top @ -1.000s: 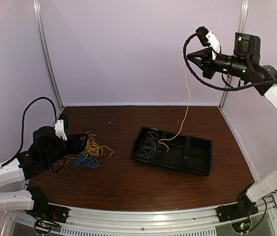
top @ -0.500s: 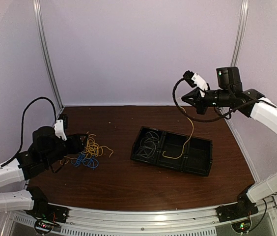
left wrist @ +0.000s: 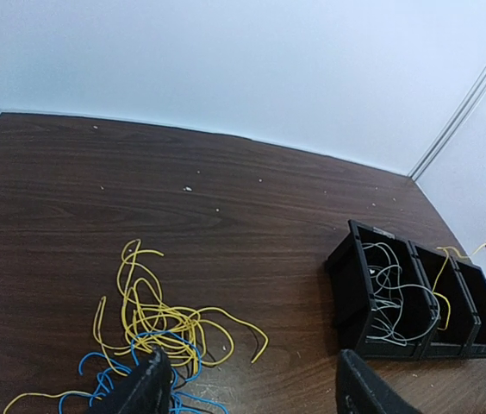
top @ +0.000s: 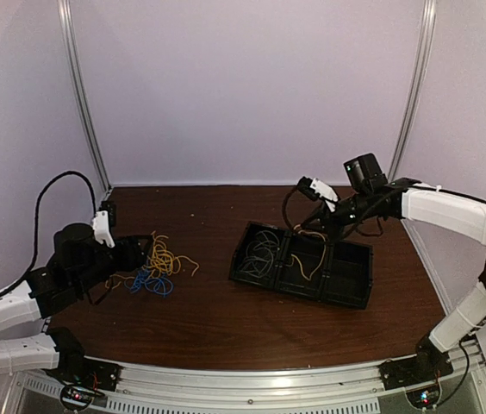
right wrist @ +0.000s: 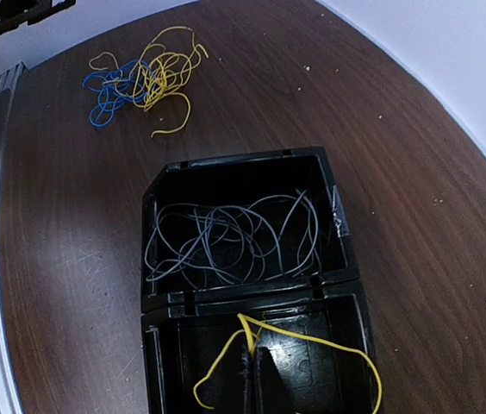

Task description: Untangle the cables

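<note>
Moved: right gripper (top: 314,228) has come down from high above the tray (top: 312,291) to just over its middle compartment. The yellow strand that hung below it in one long line now lies folded inside. My left arm and the heap beside it sit where they were a second ago.
Count: I make it one black tray of three compartments, two grippers, one grey bundle (top: 263,248), one lone yellow cable (top: 319,259) and one mixed heap. The strands in that heap are too many for me to number.
Tray contents: the end compartment nearest the heap holds the grey bundle, loosely coiled. The middle compartment holds the lone yellow cable.
Heap: yellow cables (top: 167,257) lie tangled over blue cables (top: 151,281) on the table (top: 226,336), well apart from the tray, off its grey-filled end.
Direction: the lone yellow cable rises from the middle compartment's floor to the right gripper, its loops running across the tray's long axis. One loose yellow end from the heap trails toward the tray.
Right jaws: pressed together, pinching the lone yellow cable above the middle compartment.
Left jaws: on the left gripper (left wrist: 252,388) they are spread wide, gripping nothing, low at the side of the heap away from the tray.
</note>
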Available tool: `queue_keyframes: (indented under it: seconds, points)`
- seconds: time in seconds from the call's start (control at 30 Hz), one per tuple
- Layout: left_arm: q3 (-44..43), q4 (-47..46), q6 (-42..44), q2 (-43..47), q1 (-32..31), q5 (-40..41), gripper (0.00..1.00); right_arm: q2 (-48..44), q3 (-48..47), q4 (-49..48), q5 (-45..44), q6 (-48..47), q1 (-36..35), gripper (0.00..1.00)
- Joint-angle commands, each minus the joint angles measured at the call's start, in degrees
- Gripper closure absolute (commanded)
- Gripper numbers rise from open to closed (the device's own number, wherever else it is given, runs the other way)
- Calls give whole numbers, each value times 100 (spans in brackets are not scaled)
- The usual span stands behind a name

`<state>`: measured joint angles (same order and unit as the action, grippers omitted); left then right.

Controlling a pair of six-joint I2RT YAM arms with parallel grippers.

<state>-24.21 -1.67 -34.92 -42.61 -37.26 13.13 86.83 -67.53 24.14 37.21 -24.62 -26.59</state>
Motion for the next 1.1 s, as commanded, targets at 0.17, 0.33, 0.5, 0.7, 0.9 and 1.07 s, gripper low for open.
queue_keyframes:
  seconds: [0.17,0.33,0.5,0.7,0.9,1.07]
  points:
    - [112,26,-33,210,-27,144,33,541,279,318,281,-330,19,100]
    - [131,14,-32,218,-27,172,33,476,363,853,289,-533,-81,100]
    - [141,-34,-33,207,-27,176,33,304,457,1562,414,-844,-428,100]
    - [173,-85,-28,169,-27,163,33,-26,574,1443,327,-647,-620,100]
    - [146,-52,-42,212,-27,108,33,649,282,1315,117,-437,-331,100]
    - [119,135,-6,462,-27,217,33,1020,137,1019,-354,-248,-294,100]
